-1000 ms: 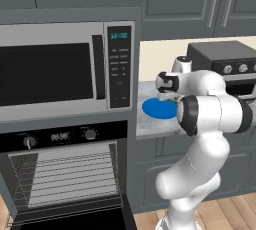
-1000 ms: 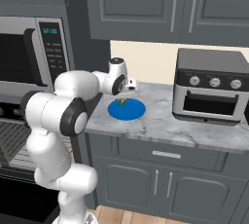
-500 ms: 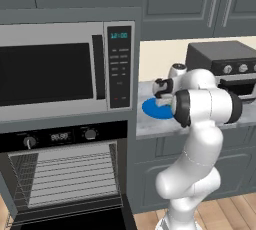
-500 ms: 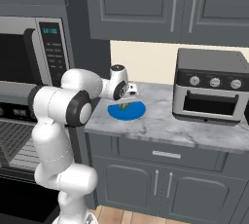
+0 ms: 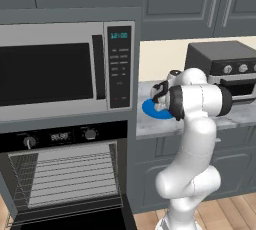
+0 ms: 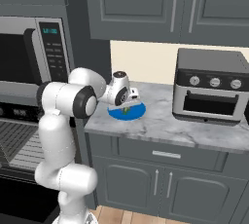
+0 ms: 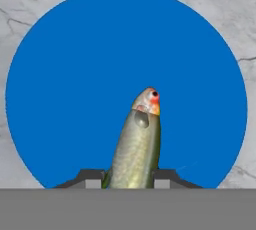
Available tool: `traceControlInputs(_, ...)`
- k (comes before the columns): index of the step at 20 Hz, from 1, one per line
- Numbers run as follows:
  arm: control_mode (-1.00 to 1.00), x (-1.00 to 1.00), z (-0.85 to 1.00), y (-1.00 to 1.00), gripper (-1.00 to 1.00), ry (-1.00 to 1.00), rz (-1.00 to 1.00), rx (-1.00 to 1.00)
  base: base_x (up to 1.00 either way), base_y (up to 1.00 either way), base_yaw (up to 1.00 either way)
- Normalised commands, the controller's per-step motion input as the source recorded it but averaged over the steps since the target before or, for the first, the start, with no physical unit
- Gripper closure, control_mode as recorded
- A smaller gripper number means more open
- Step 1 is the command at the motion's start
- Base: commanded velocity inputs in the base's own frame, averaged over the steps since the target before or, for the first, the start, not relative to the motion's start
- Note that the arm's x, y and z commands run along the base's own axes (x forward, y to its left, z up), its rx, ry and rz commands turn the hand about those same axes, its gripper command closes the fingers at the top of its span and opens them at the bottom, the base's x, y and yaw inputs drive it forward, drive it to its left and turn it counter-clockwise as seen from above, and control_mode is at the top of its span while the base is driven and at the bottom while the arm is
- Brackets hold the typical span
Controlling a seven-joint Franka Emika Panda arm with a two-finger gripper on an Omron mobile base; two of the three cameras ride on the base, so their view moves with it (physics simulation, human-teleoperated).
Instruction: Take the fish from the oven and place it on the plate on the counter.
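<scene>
Fish [image 7: 137,149] hangs head-down between your gripper [image 7: 130,178] fingertips, which are clamped on its body, directly over the blue plate [image 7: 65,89] on the marbled counter [image 6: 160,123]. You hold it centred so a release should drop it inside the rim.

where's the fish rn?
The fish is gripped in the claw right over the blue plate, on the counter between the microwave and the toaster oven.
</scene>
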Motion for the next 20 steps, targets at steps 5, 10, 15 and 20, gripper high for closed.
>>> traceControlInputs(5,-1.00,0.40,-0.29,-0.12,1.00,0.01,0.11,0.00,0.00,0.00,0.00)
traceControlInputs(10,-1.00,0.21,-0.33,0.00,1.00,0.02,0.02,-0.02,0.00,0.00,0.00)
traceControlInputs(15,-1.00,0.08,-0.35,0.02,-1.00,0.04,0.00,-0.04,0.00,0.00,0.00)
traceControlInputs(20,-1.00,-0.14,0.07,0.00,-1.00,-0.05,0.00,0.00,0.00,0.00,0.00)
